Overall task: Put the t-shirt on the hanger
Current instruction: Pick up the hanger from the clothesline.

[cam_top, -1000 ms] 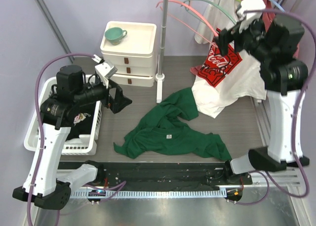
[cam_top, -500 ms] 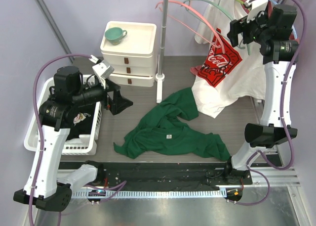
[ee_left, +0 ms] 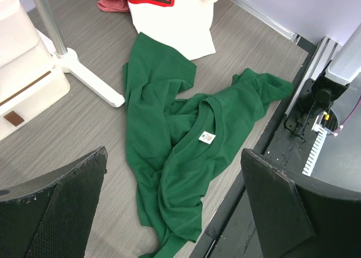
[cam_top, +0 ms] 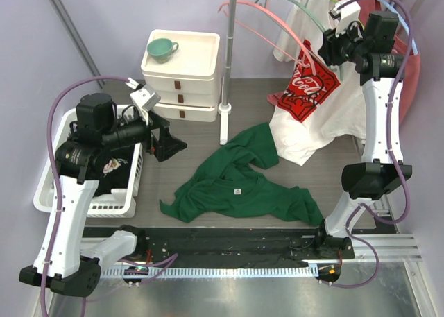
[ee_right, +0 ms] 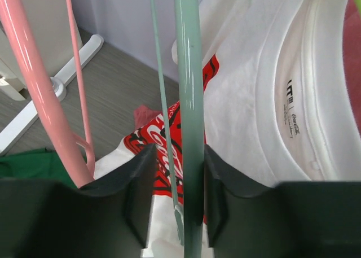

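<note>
Beside the hanger (ee_right: 189, 71), the white shirt (ee_right: 254, 100) reads Coca-Cola.

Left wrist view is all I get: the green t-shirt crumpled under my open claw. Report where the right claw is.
Observer: The right claw is raised at the far right, its fingers either side of the hanger, on its arched arm.
Operator: Say whether it has clamped.
Observer: Not that I can see. The right wrist view shows a gap between one finger and the arm.
Operator: Name what hangs next to it.
Observer: A pink hanger on one side, and the white shirt with red print on the other.
</note>
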Motion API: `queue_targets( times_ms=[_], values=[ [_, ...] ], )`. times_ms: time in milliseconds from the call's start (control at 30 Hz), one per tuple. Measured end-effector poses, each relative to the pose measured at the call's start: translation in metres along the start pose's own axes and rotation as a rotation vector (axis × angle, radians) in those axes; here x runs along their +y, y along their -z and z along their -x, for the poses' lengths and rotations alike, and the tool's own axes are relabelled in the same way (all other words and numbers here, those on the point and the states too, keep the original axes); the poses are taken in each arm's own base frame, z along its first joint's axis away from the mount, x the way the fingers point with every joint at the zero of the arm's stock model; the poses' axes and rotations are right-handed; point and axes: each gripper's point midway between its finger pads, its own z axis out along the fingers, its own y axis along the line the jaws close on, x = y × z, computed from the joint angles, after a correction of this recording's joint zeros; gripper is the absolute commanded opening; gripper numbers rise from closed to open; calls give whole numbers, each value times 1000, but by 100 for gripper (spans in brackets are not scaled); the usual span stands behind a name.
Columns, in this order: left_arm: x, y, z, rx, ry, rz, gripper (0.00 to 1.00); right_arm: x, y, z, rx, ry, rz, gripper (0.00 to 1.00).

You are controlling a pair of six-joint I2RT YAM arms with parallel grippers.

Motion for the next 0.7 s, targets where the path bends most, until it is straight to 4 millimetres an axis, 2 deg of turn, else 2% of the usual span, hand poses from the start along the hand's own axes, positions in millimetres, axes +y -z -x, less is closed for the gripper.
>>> queue_targets(
  times_ms=[33, 67, 100, 167, 400, 700],
  values=[
    [0, 0, 0, 0, 0, 0, 100, 1, -1, -1, 2, -1, 3, 28],
    [0, 0, 0, 0, 1, 0, 100, 1, -1, -1, 3, -2, 4, 16],
    [0, 0, 0, 0, 0, 0, 100, 1, -1, -1, 1, 3, 4, 10],
    [0, 0, 0, 0, 0, 1, 100, 0, -1, 0, -3, 2, 3, 1],
    [3, 0, -1, 3, -9, 13, 100, 3, 11, 10, -26, 6, -1, 1],
    [10, 0, -3, 13, -39, 44, 100, 7, 60, 56, -144, 40, -56, 1]
  ],
)
